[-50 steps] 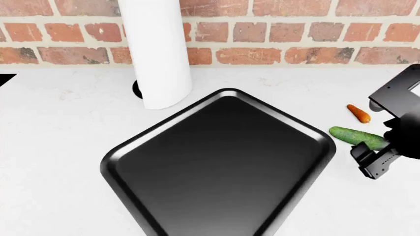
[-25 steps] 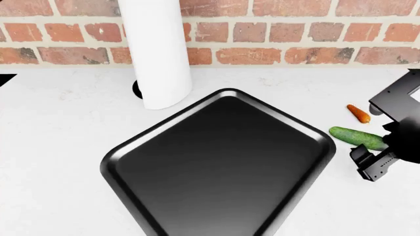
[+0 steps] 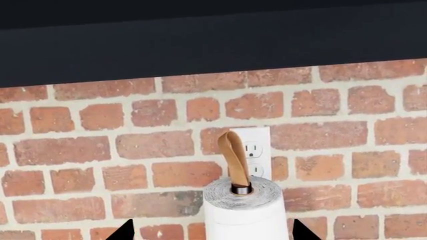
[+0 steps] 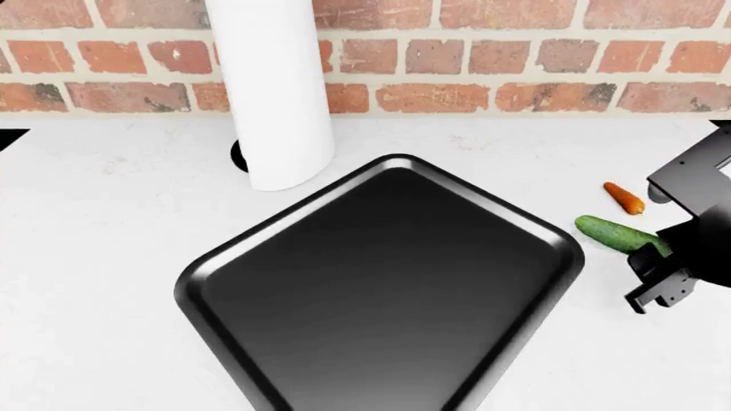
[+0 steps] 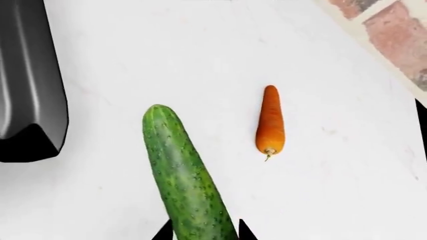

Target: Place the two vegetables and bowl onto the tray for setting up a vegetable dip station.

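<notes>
Right at the edge of the head view sits the short, bumpy green cucumber [image 4: 621,235], skin pebbled and glossy, lying flat on the speckled white countertop [image 4: 103,223]. Just beyond it, toward the wall, lies the small tapered orange carrot [image 4: 624,198], smooth and matte, apart from the cucumber and not touching it. In the right wrist view the cucumber [image 5: 185,178] runs lengthwise straight in toward the camera, with the carrot [image 5: 270,121] beside it, stub end nearer the camera.

The black angular right gripper [image 4: 662,287] is down at the cucumber's near end. Only two dark tips [image 5: 163,232] show at the edge of the wrist view, one either side of the cucumber, so the jaws look spread about it, though I cannot tell whether they touch it.

The large glossy black rectangular tray [image 4: 389,282], rounded corners, low raised rim, sits turned like a diamond mid-counter, nothing on it; its corner is just beside the cucumber's tip. Behind the tray stands a tall white paper-towel roll [image 4: 274,94], against a red brick wall [image 4: 514,68].

The left wrist view shows that roll [image 3: 243,210] standing upright, a tan strap loop [image 3: 233,160] at its core, a white wall outlet [image 3: 257,150] behind. The left gripper's tips [image 3: 123,232] barely show, wide apart.
</notes>
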